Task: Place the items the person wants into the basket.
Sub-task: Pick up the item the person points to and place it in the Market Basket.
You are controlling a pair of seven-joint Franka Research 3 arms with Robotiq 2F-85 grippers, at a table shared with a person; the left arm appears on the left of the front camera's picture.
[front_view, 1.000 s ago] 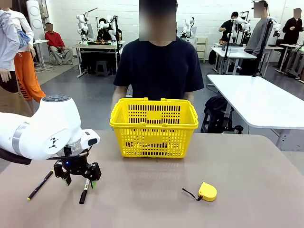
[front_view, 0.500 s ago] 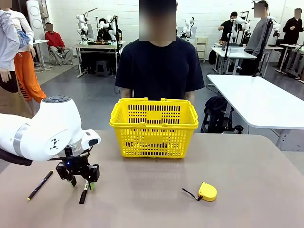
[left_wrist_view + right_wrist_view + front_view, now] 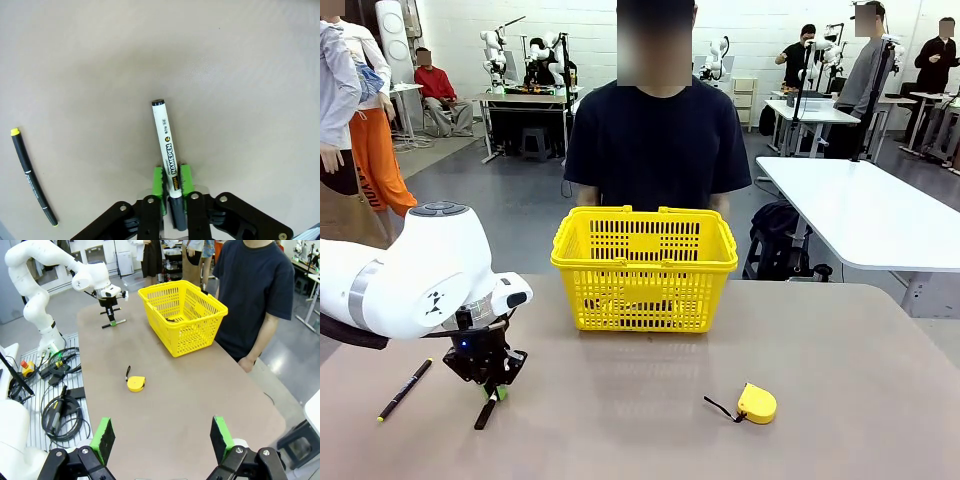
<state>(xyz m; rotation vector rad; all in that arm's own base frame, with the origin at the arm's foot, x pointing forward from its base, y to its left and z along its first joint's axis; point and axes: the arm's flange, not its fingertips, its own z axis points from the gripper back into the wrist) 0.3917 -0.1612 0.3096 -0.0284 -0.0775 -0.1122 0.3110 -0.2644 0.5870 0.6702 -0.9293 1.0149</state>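
Note:
The marker [image 3: 166, 145], white barrel with a black cap, lies on the table with my left gripper [image 3: 172, 180] shut on its capped end, green pads on both sides. From the front, that gripper [image 3: 488, 390] points down at the table's left front, and the marker [image 3: 484, 411] sticks out below it. The yellow basket [image 3: 645, 262] stands at the far middle, dark items showing through its lattice. Behind it stands the person [image 3: 655, 140] in a black T-shirt, arms down. My right gripper [image 3: 162, 436] hangs open high above the table's near edge, holding nothing.
A thin black pen with a yellow tip [image 3: 405, 388] lies left of the left gripper, a hand's width from the marker. A yellow tape measure [image 3: 756, 403] sits at the front right. A white table [image 3: 860, 210] stands beyond the right edge.
The left gripper's fingers have come together around the marker, from wide open to shut. The marker has shifted slightly. The basket, the pen and the tape measure have not moved.

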